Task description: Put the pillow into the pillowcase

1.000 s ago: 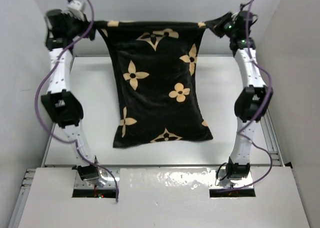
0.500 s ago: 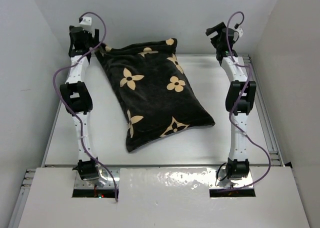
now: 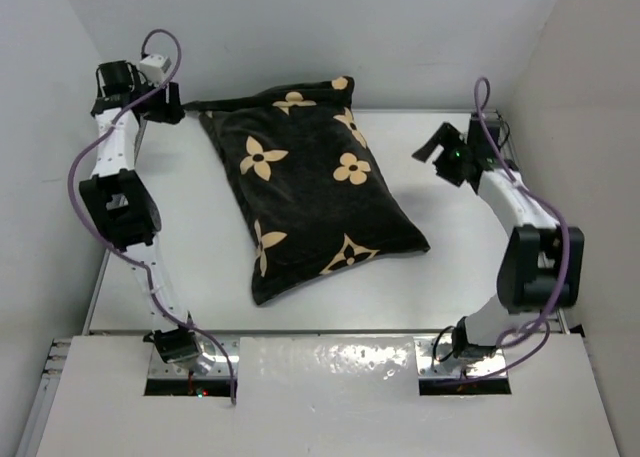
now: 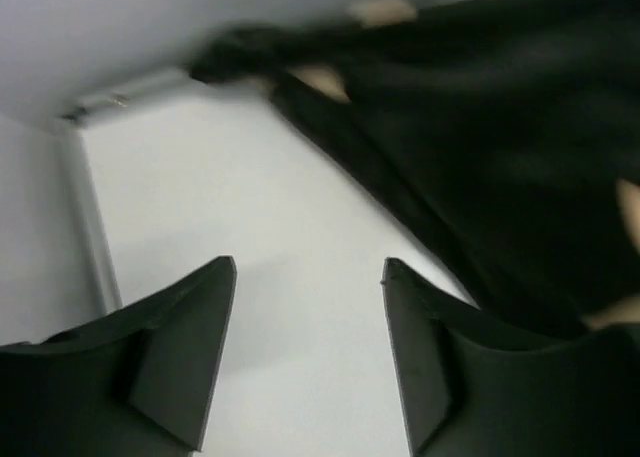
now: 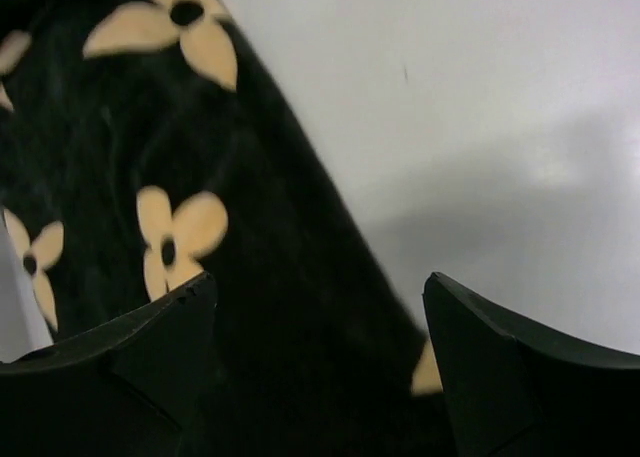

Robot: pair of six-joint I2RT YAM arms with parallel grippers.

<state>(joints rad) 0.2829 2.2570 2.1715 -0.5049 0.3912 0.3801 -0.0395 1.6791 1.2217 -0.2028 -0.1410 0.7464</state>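
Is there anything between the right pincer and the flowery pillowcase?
Nothing, just bare white table between the right pincer and the pillowcase, seen from above.

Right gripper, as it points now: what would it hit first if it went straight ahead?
Most likely the pillowcase: in the right wrist view its black flowered fabric lies just ahead of the open right gripper, with bare table showing only to one side. Depth is unclear, so it may just clip the edge.
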